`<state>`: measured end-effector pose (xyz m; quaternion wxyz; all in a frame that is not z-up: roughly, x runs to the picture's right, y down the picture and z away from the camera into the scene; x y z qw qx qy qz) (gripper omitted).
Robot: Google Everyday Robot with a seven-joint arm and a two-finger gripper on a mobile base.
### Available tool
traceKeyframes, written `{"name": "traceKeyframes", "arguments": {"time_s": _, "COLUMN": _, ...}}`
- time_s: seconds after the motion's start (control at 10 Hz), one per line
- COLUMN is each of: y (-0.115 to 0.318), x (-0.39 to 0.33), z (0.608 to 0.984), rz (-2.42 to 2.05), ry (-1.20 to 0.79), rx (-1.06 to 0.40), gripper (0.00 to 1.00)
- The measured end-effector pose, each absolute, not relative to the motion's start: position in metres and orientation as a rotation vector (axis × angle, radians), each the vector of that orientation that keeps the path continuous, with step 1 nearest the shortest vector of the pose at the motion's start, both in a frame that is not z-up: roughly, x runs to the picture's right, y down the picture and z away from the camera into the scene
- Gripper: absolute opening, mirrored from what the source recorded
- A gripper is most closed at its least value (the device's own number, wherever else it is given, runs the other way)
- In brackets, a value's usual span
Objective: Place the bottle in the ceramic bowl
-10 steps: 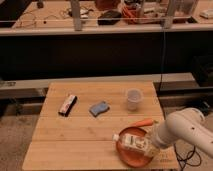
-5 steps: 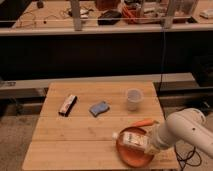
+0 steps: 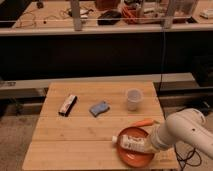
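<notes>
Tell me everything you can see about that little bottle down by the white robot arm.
The bottle is small, clear plastic by the look of it, with a white cap pointing left and a pale label bearing reddish marks. It lies on its side across the orange-red ceramic bowl, its cap end poking past the bowl's left rim. Its right end meets the gripper at the tip of the white arm, at the wooden table's near right corner.
</notes>
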<state>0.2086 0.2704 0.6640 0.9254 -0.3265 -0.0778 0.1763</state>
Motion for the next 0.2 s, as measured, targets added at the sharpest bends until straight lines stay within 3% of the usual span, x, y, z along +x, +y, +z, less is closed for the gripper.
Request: {"name": "traceKeyframes", "arguments": {"time_s": 0.2, "y": 0.2678, "x": 0.2089, "z": 0.6616, "rz": 0.361, "ry": -0.157, "rx": -0.671, "gripper": 0.47}}
